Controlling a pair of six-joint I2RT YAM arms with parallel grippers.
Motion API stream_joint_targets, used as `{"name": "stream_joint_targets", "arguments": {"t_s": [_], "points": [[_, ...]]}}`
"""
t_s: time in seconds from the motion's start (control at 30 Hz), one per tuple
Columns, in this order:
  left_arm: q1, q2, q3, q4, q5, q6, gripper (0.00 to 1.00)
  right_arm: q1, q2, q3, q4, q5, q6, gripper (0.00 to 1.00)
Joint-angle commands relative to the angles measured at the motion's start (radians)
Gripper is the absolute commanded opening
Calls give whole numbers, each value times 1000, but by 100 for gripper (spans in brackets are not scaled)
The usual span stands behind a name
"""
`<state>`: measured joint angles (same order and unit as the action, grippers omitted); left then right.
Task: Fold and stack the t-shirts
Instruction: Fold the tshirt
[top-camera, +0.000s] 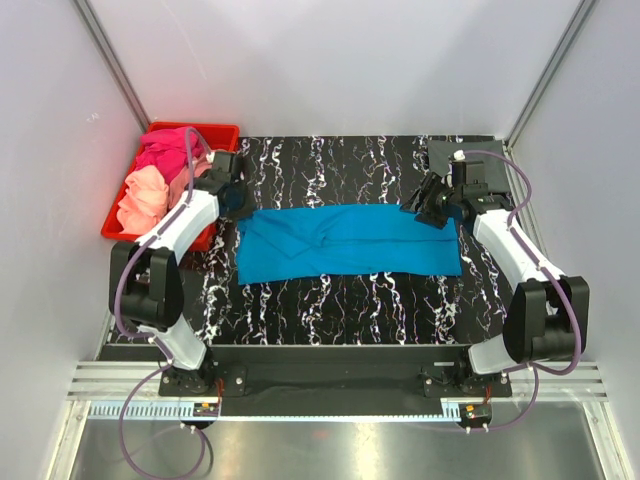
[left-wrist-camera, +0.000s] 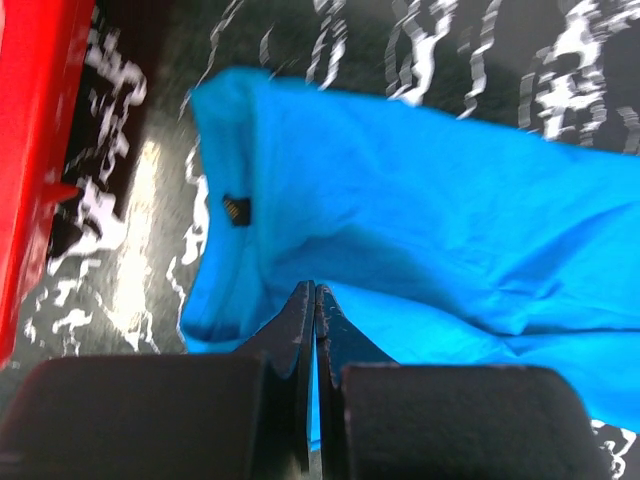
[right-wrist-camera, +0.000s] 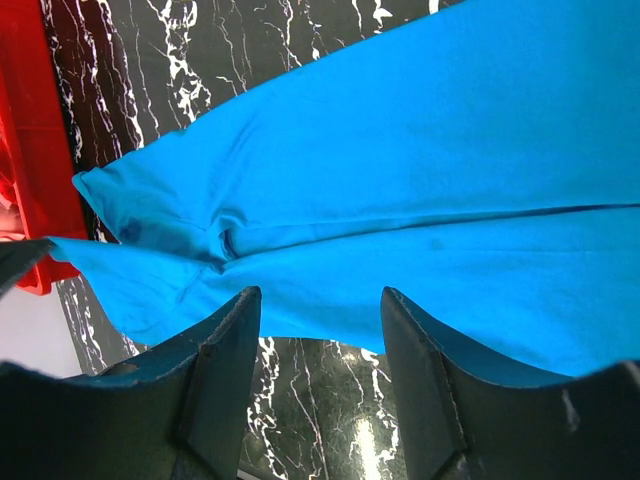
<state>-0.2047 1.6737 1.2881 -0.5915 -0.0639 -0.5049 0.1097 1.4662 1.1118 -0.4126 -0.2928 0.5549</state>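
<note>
A bright blue t-shirt (top-camera: 345, 240) lies flat on the black marbled table (top-camera: 350, 300), folded into a long strip running left to right. My left gripper (top-camera: 237, 195) holds a pinch of its left end up off the table; in the left wrist view the fingers (left-wrist-camera: 300, 330) are pressed together on the cloth (left-wrist-camera: 420, 200), with only a sliver of blue showing through the slit. My right gripper (top-camera: 428, 207) is over the shirt's right end, open and empty (right-wrist-camera: 320, 295), above the cloth's edge (right-wrist-camera: 400, 150). Hot pink (top-camera: 165, 150) and peach (top-camera: 145, 195) shirts sit in the bin.
The red plastic bin (top-camera: 215, 128) stands at the far left of the table, close to my left arm, and shows in the left wrist view (left-wrist-camera: 35, 150). A flat dark grey cloth (top-camera: 440, 152) lies at the far right corner. White walls enclose the table.
</note>
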Motion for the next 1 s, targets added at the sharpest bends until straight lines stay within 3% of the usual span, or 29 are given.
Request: {"name": "stream_joint_targets", "arguments": {"t_s": [0.0,0.53,0.97], "points": [[7,11,76,82,58,71,0,1,-29,0,0,-6,-1,59],[5,98,119,200,239,151,0,15,-23,-13,12,-23,-7,58],[5,228,217,159,193,187,0,15,-27,-10,-5,-11,-18,59]]}}
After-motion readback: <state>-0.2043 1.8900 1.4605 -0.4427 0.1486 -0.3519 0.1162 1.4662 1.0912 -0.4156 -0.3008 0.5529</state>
